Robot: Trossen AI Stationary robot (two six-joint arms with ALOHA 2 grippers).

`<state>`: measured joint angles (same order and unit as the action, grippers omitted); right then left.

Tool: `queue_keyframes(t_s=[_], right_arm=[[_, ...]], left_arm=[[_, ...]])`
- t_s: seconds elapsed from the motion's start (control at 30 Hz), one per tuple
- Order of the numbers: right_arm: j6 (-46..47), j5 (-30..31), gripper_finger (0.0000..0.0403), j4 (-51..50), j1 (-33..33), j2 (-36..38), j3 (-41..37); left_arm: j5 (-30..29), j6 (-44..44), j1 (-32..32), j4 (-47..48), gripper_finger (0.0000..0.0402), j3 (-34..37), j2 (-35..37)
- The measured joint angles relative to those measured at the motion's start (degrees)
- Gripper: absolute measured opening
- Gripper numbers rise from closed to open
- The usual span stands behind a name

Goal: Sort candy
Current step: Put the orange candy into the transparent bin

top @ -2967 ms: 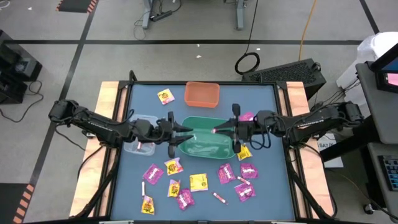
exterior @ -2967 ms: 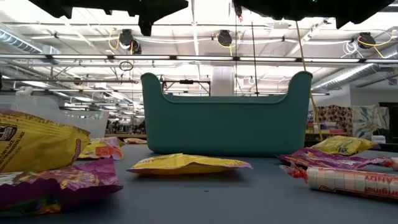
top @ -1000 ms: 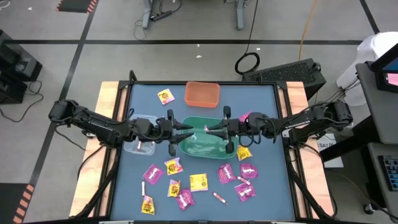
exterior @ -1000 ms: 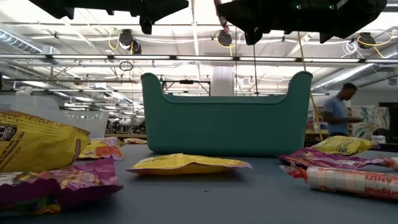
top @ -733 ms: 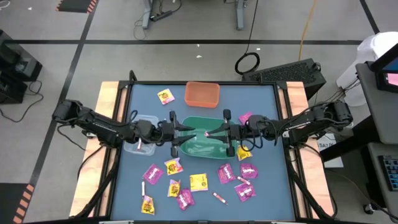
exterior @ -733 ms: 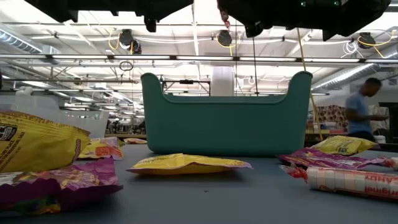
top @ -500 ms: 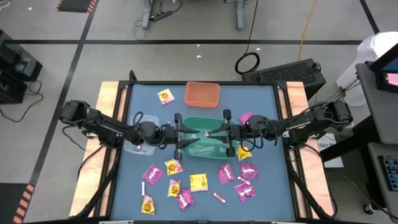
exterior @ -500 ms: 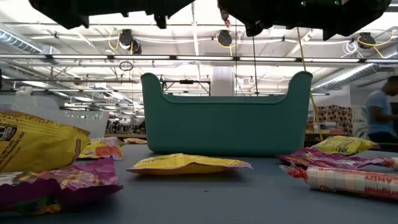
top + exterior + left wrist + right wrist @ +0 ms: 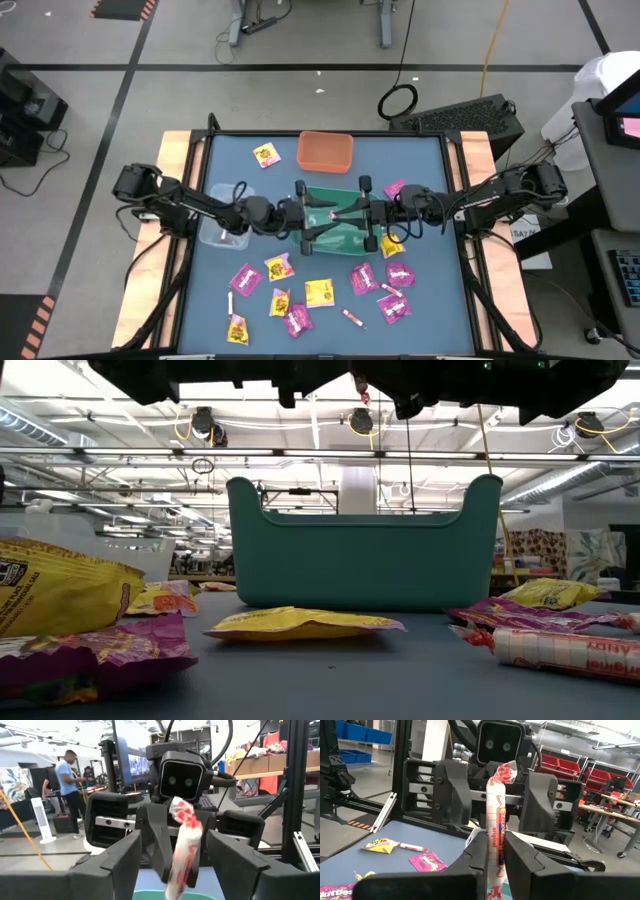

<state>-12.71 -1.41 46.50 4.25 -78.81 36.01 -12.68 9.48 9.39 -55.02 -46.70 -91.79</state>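
1. High view: the left gripper and the right gripper are met nose to nose over the green bin, with a pink-white candy stick seen as a bright speck between them. A handover is judged to be in hand. The rest of the candy is left scattered on the table in front of the bin; 1 yellow packet lies beside the orange bin, and a clear bin sits under the left arm.

2. Low view: only the dark undersides of both arms are caught at the top, above the green bin's wall; packets lie flat in the foreground.

3. Left wrist view: the left fingers are spread wide to either side of the stick, with nothing gripped.

4. Right wrist view: the stick is pinched upright between the right fingers, drawn in narrow.

5. Next move, as judged: the left fingers must be closed on the stick's free end before the right's grip is let go.

6. Against 3 s ago, the left gripper has been advanced from the bin's left edge to meet the right; the right has been shifted slightly left.
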Motion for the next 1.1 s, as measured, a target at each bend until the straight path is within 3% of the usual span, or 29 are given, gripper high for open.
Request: queue_keyframes(t_s=[0.2, 0.6, 0.87, 1.1], right_arm=[[0.02, 3.22, 0.0036, -0.37, 0.00, 0.00, 0.00], [1.09, 2.90, 0.0042, -0.57, 0.02, 0.00, 0.00], [4.27, 3.34, 0.0099, -2.46, 0.00, 0.02, 0.02], [4.57, 6.24, 0.0159, -6.70, -0.04, 0.04, 0.04]], left_arm=[[0.19, 1.89, 0.00, 0.17, 0.0193, -0.52, -0.59], [0.17, 1.50, -0.04, 0.41, 0.0080, -0.52, -0.59], [0.17, 1.48, -0.02, 1.38, 0.0054, -0.45, -0.58], [-2.64, 1.36, 0.09, 10.39, 0.0054, -0.42, 3.90]])
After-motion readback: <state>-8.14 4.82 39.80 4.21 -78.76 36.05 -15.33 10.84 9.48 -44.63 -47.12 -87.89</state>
